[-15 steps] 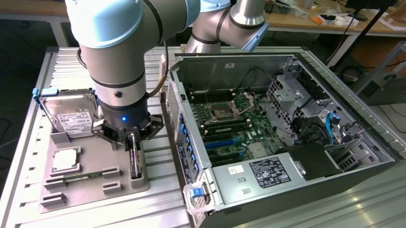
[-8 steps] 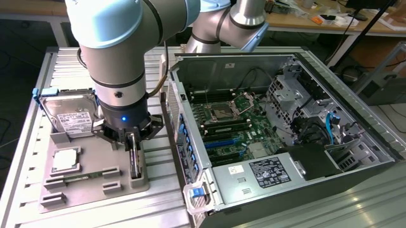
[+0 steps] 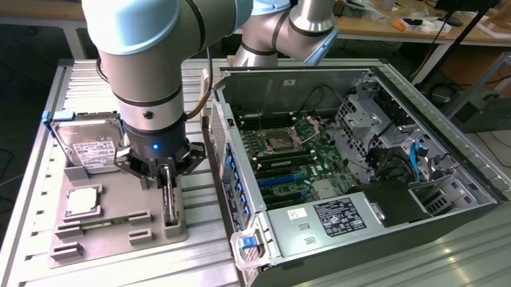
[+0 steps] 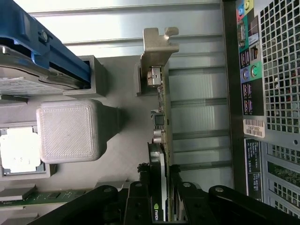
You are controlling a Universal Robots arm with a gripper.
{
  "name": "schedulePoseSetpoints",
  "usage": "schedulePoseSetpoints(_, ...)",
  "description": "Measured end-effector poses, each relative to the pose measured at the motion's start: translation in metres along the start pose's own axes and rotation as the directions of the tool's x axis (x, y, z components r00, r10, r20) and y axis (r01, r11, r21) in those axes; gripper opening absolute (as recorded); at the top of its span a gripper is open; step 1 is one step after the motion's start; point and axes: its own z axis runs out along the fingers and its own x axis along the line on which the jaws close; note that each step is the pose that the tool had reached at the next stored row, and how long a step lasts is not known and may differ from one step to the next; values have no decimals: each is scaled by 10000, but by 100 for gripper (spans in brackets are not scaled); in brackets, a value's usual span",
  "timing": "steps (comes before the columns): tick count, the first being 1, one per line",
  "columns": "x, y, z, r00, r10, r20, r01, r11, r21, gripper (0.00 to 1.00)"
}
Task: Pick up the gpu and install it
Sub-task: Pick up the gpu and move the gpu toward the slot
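Claw [image 3: 165, 179] is down over the grey tray [image 3: 119, 239], jaws narrow and clamped on the gpu [image 3: 169, 206]. Card stands on edge in its slot at the tray side nearest the open computer case [image 3: 295, 89]. In the wrist view, fingers [image 4: 136, 199] pinch both faces of the gpu [image 4: 162, 117], silver bracket [image 4: 158, 47] at the far end. Hard drive [image 3: 92, 146] and CPU chip [image 3: 82, 201] sit in the same tray.
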Motion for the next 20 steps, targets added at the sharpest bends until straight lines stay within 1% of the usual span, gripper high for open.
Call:
schedulePoseSetpoints(8,-2,3,-61,10000,0,-2,0,10000,1,27)
schedulePoseSetpoints(14,-4,6,-127,10000,0,-1,0,10000,0,27)
schedulePoseSetpoints(20,-4,6,-132,10000,-1,-1,1,10000,0,27)
